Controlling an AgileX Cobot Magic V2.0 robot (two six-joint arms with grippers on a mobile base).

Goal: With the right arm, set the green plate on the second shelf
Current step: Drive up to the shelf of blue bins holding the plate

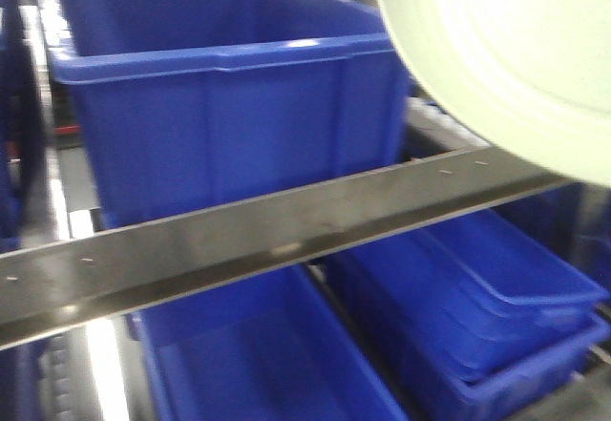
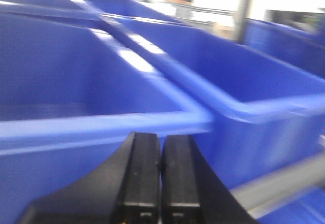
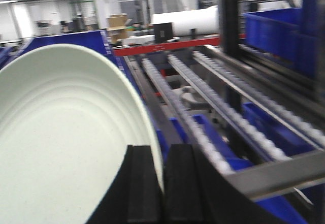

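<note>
The green plate (image 1: 516, 53) is pale mint, round and shallow. It hangs tilted in the air at the top right of the front view, above the metal shelf rail (image 1: 286, 235). In the right wrist view the green plate (image 3: 61, 142) fills the left side, and my right gripper (image 3: 162, 155) is shut on its rim, one finger on each face. My left gripper (image 2: 161, 142) is shut and empty, its black fingers (image 2: 139, 173) pressed together in front of a blue crate (image 2: 101, 117).
A big blue crate (image 1: 229, 96) stands on the upper shelf. More blue crates (image 1: 496, 306) sit on the level below the rail. Roller tracks (image 3: 213, 112) of the rack run away to the right of the plate. Further blue crates (image 3: 284, 31) stand far right.
</note>
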